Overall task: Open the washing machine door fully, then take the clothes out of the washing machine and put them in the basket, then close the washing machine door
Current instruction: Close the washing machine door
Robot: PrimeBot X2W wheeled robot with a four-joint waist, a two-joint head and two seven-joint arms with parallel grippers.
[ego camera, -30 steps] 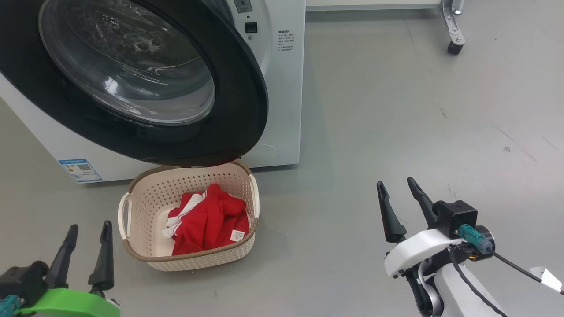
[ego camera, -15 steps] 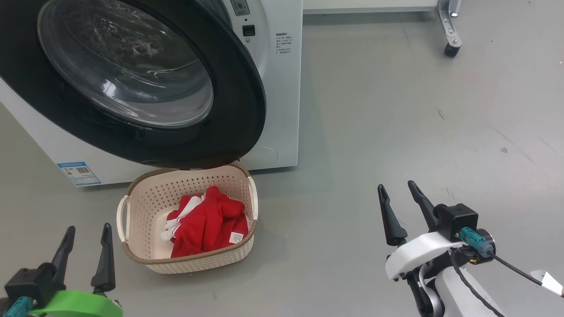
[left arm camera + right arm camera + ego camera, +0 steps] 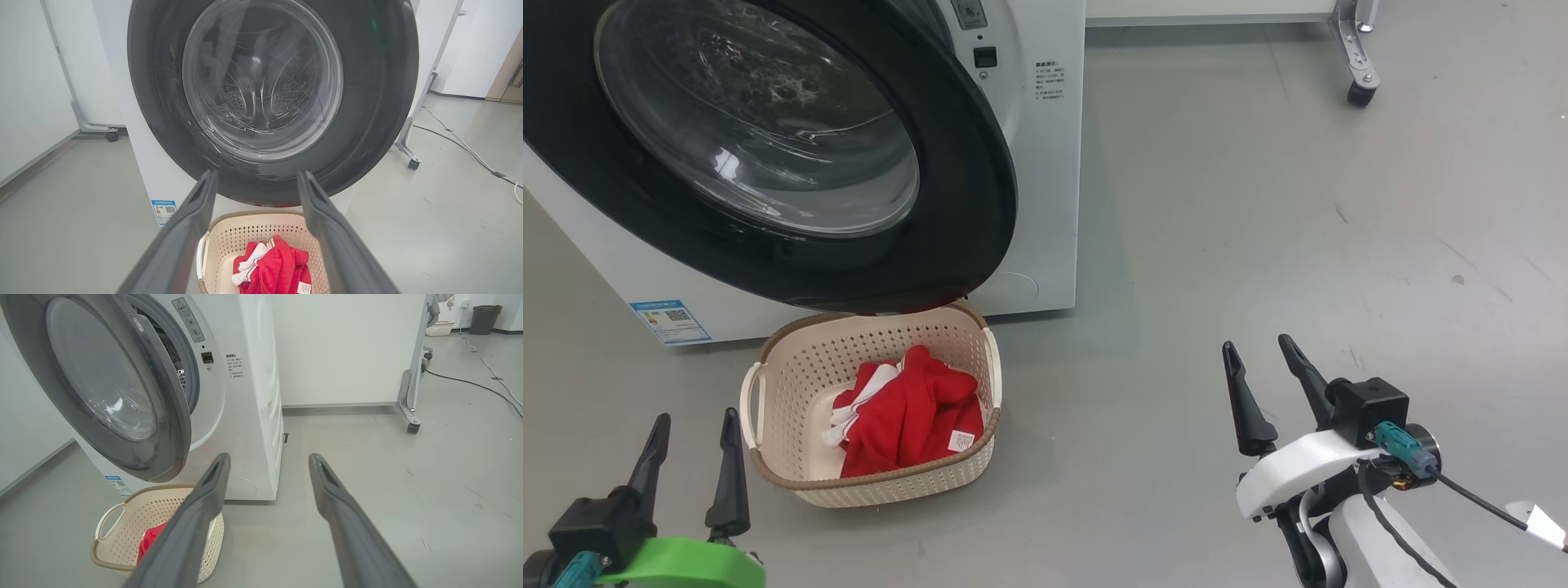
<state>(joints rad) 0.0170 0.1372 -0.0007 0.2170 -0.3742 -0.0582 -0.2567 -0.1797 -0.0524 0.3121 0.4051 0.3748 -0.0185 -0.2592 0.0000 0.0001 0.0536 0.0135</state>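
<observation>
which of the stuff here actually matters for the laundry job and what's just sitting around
Belongs to the job:
washing machine
washing machine door, standing open
clothes, already lying in the basket
basket

Just lying about:
wheeled frame leg
dark bin
second basket far off by the bin

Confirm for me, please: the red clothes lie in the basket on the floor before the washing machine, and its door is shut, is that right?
No: the washing machine door is open, swung clear of the drum mouth, as the right wrist view shows. The clothes do lie in the basket on the floor before the washing machine.
</observation>
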